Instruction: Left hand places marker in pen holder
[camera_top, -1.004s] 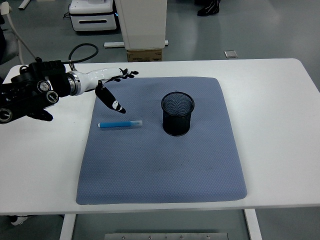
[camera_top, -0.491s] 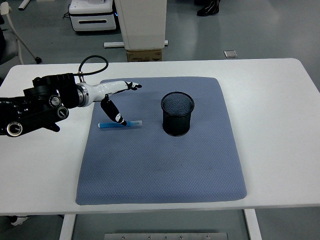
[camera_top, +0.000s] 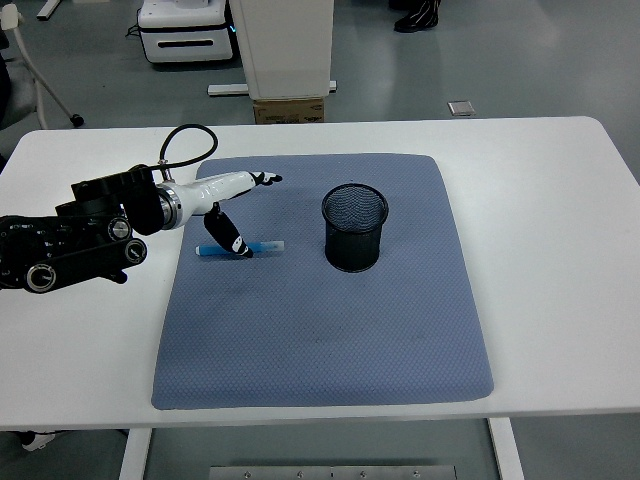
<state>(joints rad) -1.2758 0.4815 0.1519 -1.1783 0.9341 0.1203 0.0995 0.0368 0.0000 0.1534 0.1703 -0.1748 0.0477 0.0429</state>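
Note:
A blue marker (camera_top: 240, 248) with a clear cap lies flat on the blue-grey mat (camera_top: 320, 330), left of the black mesh pen holder (camera_top: 355, 228), which stands upright near the mat's middle. My left hand (camera_top: 238, 213) reaches in from the left edge and hovers over the marker. Its thumb (camera_top: 232, 240) points down and is above the marker's middle, while the other fingers (camera_top: 262, 179) stretch out above and away from it. Nothing is grasped. The right arm is out of view.
The mat covers the centre of the white table (camera_top: 560, 230). A black cable (camera_top: 185, 140) loops up from my left forearm. Beyond the table stand a cardboard box (camera_top: 290, 108) and white equipment on the floor.
My left arm has pushed right and down toward the mat. The thumb has dropped closer to the marker. The marker and pen holder have not moved.

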